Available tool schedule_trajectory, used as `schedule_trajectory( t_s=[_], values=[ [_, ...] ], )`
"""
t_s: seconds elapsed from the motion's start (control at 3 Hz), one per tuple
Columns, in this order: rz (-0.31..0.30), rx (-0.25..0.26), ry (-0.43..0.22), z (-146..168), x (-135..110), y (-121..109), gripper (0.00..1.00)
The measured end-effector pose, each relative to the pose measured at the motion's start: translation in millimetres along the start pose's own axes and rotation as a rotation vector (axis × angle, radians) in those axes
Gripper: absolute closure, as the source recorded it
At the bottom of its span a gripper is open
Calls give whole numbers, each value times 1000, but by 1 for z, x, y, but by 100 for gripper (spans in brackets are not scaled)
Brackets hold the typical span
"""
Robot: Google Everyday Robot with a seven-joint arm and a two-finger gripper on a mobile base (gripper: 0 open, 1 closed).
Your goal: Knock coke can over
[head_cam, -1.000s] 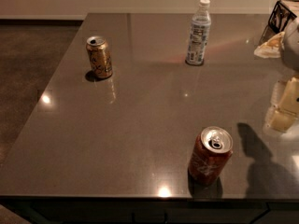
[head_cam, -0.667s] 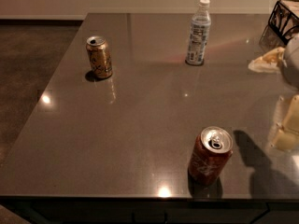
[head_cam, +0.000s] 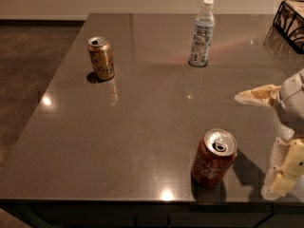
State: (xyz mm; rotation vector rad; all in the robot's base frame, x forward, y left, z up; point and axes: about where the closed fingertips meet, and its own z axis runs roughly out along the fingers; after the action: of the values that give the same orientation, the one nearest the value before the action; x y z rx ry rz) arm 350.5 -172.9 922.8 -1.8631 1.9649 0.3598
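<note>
The coke can [head_cam: 213, 158] is red with white lettering and a silver top with a pull tab. It stands upright near the front edge of the dark table [head_cam: 142, 122]. My gripper [head_cam: 254, 145] comes in from the right edge of the camera view, just right of the can and apart from it. Its two cream fingers are spread wide and hold nothing: one finger [head_cam: 256, 95] points left above the can's level, and the other finger [head_cam: 284, 171] hangs lower by the table's front right.
A gold-brown can [head_cam: 101, 58] stands upright at the back left. A clear plastic bottle [head_cam: 201, 33] with a white cap stands at the back middle. A dark wire basket [head_cam: 290, 23] sits at the back right corner. Floor lies beyond the table's left edge.
My gripper has moved left and closer to the coke can. The cans and the bottle have not moved.
</note>
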Motion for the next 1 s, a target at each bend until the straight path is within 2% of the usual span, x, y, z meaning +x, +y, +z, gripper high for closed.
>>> schedule_trajectory(
  t_s=[0.67, 1.0],
  values=[
    [-38, -20, -121, 29, -22, 27, 0],
    [-25, -25, -157, 39, -32, 24, 0]
  ],
)
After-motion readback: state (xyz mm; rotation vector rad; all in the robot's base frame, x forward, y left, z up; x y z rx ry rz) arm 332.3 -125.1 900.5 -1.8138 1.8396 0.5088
